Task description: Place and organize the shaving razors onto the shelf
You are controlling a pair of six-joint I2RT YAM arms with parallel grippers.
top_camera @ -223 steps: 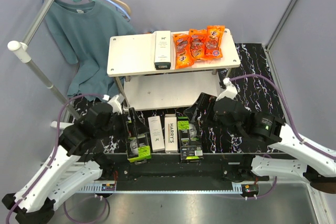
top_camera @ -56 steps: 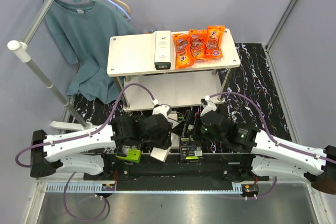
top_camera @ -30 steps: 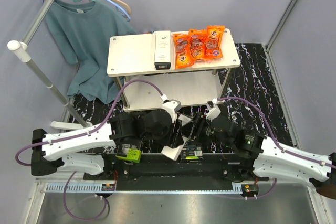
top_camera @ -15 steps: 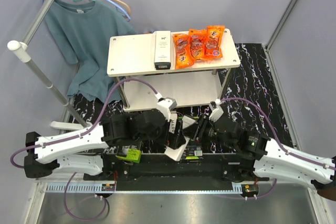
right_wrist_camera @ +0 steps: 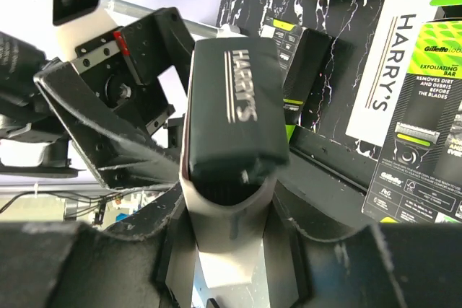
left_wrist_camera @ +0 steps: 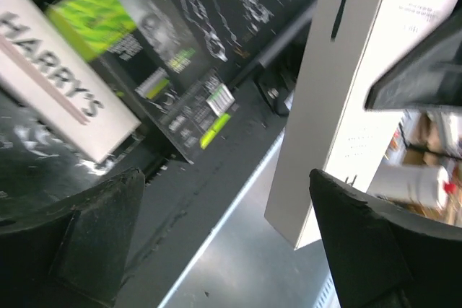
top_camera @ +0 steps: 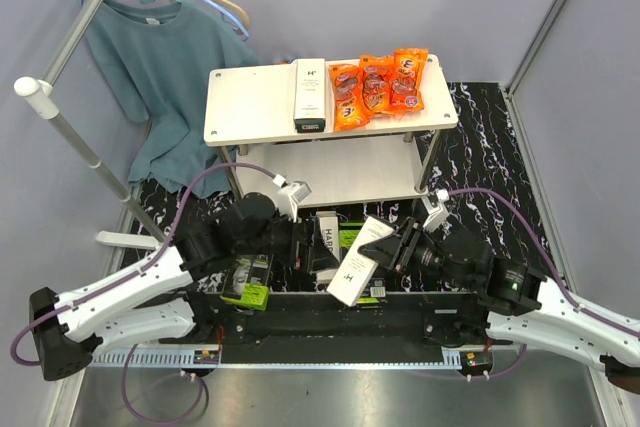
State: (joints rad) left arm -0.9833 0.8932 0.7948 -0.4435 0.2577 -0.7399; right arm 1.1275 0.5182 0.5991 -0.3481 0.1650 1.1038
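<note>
Right tool (top_camera: 385,245) is pinching a white Harry's box (top_camera: 352,272) by one end, holding it tilted above the bench (top_camera: 480,147) at 6 o'clock of the shelf (top_camera: 250,107), probably ready for carrying up. Left tool (top_camera: 308,249) is hanging spread wide at its 9 o'clock, empty.

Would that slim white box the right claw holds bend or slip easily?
Probably stiff: the white box shows straight edges in the right gripper. Held near one end and tilted, it might pivot. Its smooth faces look slippery.
</note>
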